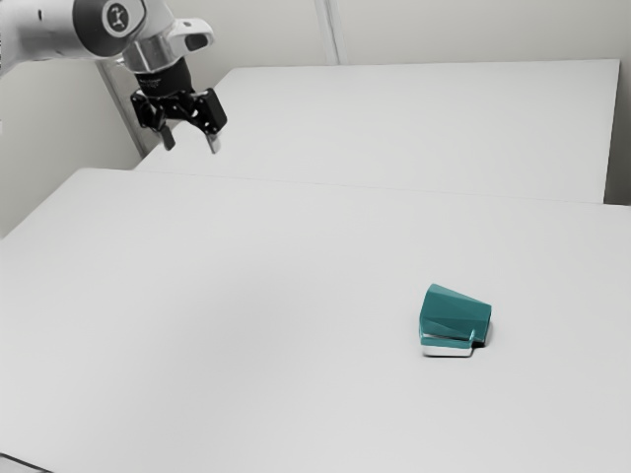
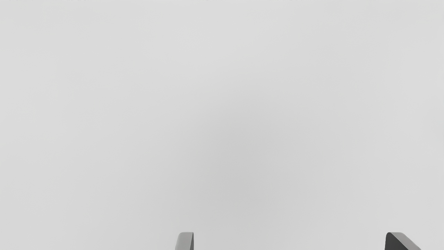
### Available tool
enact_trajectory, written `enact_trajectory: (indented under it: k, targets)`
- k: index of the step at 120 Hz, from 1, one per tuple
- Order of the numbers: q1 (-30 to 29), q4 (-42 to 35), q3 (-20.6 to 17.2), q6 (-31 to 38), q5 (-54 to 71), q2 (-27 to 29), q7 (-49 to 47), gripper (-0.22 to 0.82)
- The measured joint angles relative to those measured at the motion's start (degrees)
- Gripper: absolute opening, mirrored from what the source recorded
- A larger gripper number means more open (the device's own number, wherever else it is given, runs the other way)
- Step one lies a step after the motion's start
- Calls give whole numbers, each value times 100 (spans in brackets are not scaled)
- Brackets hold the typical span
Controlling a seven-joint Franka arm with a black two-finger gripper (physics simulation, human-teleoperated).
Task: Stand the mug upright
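Exterior view, left to right: thin dark line at the near left corner, then white arm coming in from the upper left, dark round joint cover with a pale emblem on it, then end effector, black, tips pointing down, up in the air near the far left part of the surface as seen there, well apart from the mug; end effector is open, fingers spread wide, both tips at the bottom edge of the wrist view, pale surface seen between them with a soft darker patch; surface is white, plain, wide, runs across most of the exterior view; behind it a second white slab, pale wall at the back with a narrow vertical strip; further right, mug, teal, faceted, on the right part of the surface, lying on its side, not upright, wider end toward the exterior view's left, narrower end toward the exterior view's right, handle on the side facing the camera, down by the surface, small dark shadow by the narrow end, which end is the mouth cannot tell; last, dark grey strip at the far right edge, beside the slab
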State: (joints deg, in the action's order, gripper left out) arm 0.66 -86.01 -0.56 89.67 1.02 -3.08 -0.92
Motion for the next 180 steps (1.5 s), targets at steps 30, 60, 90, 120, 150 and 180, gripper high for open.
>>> enact_trajectory:
  k: [30, 60, 90, 120, 150, 180]
  targets:
    - [335, -7, 14, 15, -149, -101, -109, 60]
    - [-222, -391, 22, 91, -1481, -153, -209, 60]
    - [-210, -1306, -18, 561, -2910, -493, -165, 60]
    - [-127, -2216, -252, 1750, -4246, -644, 752, 60]
    - [-113, -2371, -752, 2796, -5501, -1315, 1836, 60]
    - [-73, -2315, -1107, 3486, -6213, -1896, 2794, 60]
